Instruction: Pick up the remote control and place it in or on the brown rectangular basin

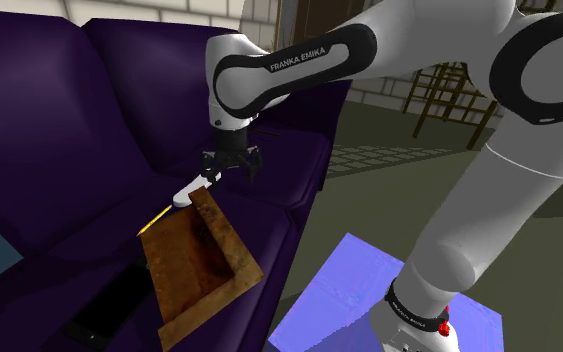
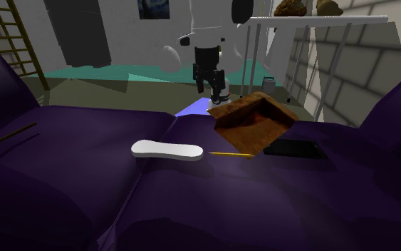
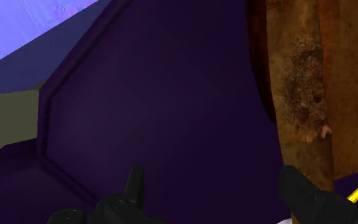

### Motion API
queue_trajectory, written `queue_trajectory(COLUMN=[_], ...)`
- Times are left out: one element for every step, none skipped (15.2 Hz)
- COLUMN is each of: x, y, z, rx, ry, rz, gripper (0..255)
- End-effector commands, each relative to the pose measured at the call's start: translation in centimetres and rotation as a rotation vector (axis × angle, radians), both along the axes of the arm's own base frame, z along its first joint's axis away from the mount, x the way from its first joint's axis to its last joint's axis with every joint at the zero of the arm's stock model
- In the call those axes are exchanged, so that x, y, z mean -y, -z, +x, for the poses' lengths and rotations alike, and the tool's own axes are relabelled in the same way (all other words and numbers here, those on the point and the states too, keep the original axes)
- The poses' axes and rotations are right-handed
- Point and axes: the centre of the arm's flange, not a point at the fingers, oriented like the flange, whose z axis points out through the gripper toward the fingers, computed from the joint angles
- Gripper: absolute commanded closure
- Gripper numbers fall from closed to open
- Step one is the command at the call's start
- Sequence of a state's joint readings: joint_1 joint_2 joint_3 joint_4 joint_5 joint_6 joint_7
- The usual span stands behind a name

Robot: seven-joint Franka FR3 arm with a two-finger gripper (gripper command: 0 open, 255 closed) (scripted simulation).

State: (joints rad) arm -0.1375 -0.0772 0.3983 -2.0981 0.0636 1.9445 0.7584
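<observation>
Remote control (image 2: 167, 150) white, flat on purple sofa (image 2: 85, 185) near brown basin (image 2: 243, 113); claw (image 1: 231, 175) open, empty, above basin's corner.

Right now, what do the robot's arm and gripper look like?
The arm has rounded white links with black joint bands; one band reads FRANKA EMIKA in white. Small red marks sit near its base. The gripper is all black and two-fingered.
</observation>
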Motion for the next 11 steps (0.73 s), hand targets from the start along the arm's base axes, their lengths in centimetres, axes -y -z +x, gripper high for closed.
queue_trajectory(x=[-0.3, -0.4, -0.5, -0.4, -0.4, -0.3, -0.1, 0.1, 0.3, 0.6, 0.9], y=[0.8, 1.2, 1.7, 2.1, 2.6, 3.0, 3.5, 3.9, 4.3, 4.8, 5.2], z=[2.4, 3.6, 4.8, 6.0, 7.2, 8.4, 9.6, 10.8, 12.0, 13.1, 14.3], rx=[0.005, 0.008, 0.010, 0.012, 0.015, 0.017, 0.019, 0.022, 0.024, 0.026, 0.029], ry=[0.080, 0.117, 0.154, 0.191, 0.228, 0.265, 0.302, 0.339, 0.376, 0.413, 0.450], rz=[-0.009, -0.014, -0.019, -0.023, -0.028, -0.033, -0.038, -0.042, -0.047, -0.052, -0.056], gripper=[0, 0, 0, 0, 0, 0, 0, 0, 0, 0, 0])
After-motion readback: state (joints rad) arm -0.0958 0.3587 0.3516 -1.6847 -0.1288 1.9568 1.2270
